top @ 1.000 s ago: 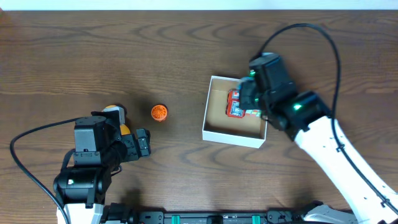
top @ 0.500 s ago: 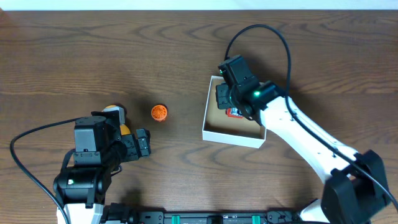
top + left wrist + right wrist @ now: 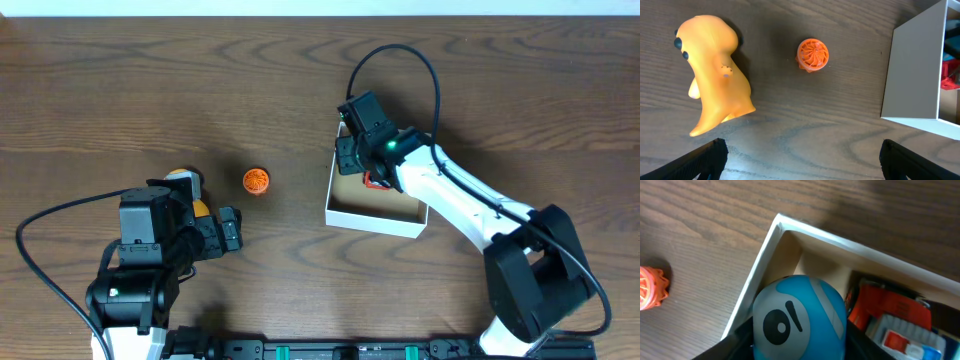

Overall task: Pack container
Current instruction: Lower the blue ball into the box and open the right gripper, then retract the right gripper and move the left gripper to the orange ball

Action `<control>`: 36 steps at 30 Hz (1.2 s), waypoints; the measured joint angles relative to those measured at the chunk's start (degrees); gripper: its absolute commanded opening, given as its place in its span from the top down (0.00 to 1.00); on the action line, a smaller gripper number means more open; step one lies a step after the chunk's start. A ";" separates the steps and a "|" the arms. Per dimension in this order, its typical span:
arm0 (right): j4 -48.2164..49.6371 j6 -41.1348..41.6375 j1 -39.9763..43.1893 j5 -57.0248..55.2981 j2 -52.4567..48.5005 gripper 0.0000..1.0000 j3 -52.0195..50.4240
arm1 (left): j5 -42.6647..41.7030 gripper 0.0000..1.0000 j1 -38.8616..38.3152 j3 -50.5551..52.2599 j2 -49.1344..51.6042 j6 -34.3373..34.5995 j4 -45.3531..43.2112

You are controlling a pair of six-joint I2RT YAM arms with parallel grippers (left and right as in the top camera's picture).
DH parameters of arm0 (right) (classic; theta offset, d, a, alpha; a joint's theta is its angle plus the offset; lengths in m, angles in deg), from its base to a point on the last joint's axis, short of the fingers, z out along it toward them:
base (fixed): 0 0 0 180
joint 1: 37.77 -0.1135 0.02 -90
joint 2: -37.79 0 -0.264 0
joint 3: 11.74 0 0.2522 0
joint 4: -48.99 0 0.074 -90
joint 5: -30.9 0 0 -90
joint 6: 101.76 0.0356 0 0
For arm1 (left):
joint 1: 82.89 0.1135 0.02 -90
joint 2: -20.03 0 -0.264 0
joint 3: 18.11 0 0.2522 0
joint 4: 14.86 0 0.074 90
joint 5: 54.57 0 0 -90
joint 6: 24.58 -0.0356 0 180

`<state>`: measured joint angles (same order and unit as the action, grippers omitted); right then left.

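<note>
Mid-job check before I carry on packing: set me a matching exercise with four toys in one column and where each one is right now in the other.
Things
1. yellow toy
2. orange ball
3. blue ball
4. red toy

Places
A. lying in the box
B. on the table, between the yellow toy and the box
C. between the jaws of the right gripper, at a box corner
D. on the table, nearest the left gripper

Pairs: 1-D, 2-B, 3-C, 4-A

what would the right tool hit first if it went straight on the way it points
Probably the box floor in its corner; the right tool, a blue ball between its fingers, points into it. Depth unclear.
</note>
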<state>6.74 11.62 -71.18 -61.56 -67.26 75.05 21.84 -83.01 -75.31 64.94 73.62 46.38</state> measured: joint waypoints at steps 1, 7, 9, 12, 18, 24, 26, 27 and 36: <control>0.17 0.15 0.00 0.00 -0.09 0.35 0.00 | 0.00 0.02 0.00 0.00 0.00 0.00 0.00; 0.52 -0.22 -0.04 0.37 -0.09 0.34 0.31 | 0.00 0.02 0.00 0.00 0.00 0.00 0.02; 0.48 -0.22 -0.04 0.35 -0.09 0.34 0.31 | 0.00 0.02 0.00 0.00 0.00 0.00 0.02; 0.46 -0.28 -0.04 0.37 -0.09 0.29 0.31 | 0.00 0.02 0.00 0.00 0.00 0.00 0.02; -0.20 -0.81 -0.07 0.39 -0.09 0.20 0.39 | 0.00 0.02 0.00 0.00 0.00 0.00 0.02; -0.26 -1.55 -0.07 0.11 -0.09 0.20 0.44 | 0.00 0.02 0.00 0.00 0.00 0.00 0.02; -0.26 -1.68 -0.07 -0.02 -0.09 0.20 0.44 | 0.00 0.02 0.00 0.00 0.00 0.00 0.02; -0.31 -1.79 -0.07 -0.24 -0.09 0.21 0.52 | 0.00 0.02 0.00 0.00 0.00 0.00 0.02; -3.69 -4.04 -0.09 -1.22 2.84 0.20 3.85 | 0.00 0.02 0.00 0.00 0.00 0.00 0.04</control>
<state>3.04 7.57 -71.26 -62.78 -64.42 78.90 21.84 -83.01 -75.31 64.94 73.62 46.42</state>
